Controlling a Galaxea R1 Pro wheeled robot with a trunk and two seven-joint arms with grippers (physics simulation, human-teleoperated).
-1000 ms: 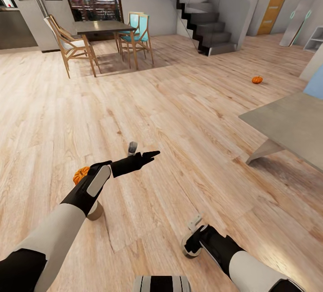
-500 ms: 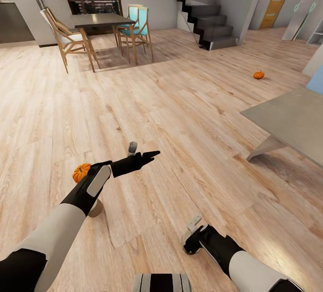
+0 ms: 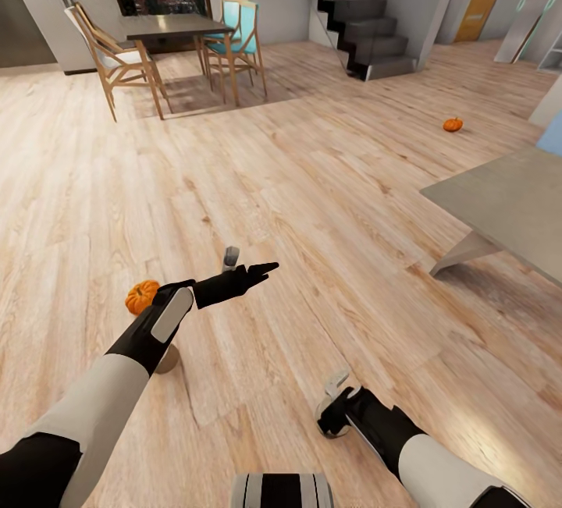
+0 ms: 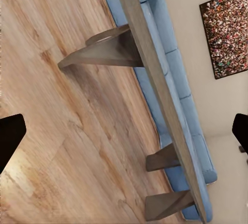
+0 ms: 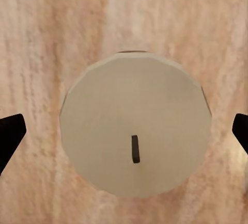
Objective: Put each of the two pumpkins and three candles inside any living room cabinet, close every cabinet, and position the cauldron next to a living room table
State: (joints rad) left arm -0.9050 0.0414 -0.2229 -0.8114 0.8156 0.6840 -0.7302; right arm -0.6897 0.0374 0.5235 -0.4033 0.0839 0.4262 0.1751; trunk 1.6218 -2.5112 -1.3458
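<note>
One orange pumpkin (image 3: 141, 296) lies on the wood floor just beside my left forearm. The other pumpkin (image 3: 453, 125) sits far off at the right. My left gripper (image 3: 264, 267) hangs open over the floor, holding nothing. Part of a pale candle (image 3: 166, 360) peeks out from under my left arm. My right gripper (image 3: 336, 412) points straight down, open, over another candle (image 5: 135, 126), whose round pale top and dark wick lie between the fingertips. The grey table (image 3: 507, 207) stands at the right. Cabinet and cauldron are out of view.
A dark dining table (image 3: 176, 26) with wooden chairs (image 3: 105, 63) stands at the back left, and a staircase (image 3: 367, 32) at the back middle. The left wrist view shows the low table's legs (image 4: 103, 53) and a blue sofa (image 4: 173, 74) behind it.
The whole picture has shifted slightly, so the camera has moved. Both arms keep the same pose, and the pumpkins and candles stay put on the floor.
</note>
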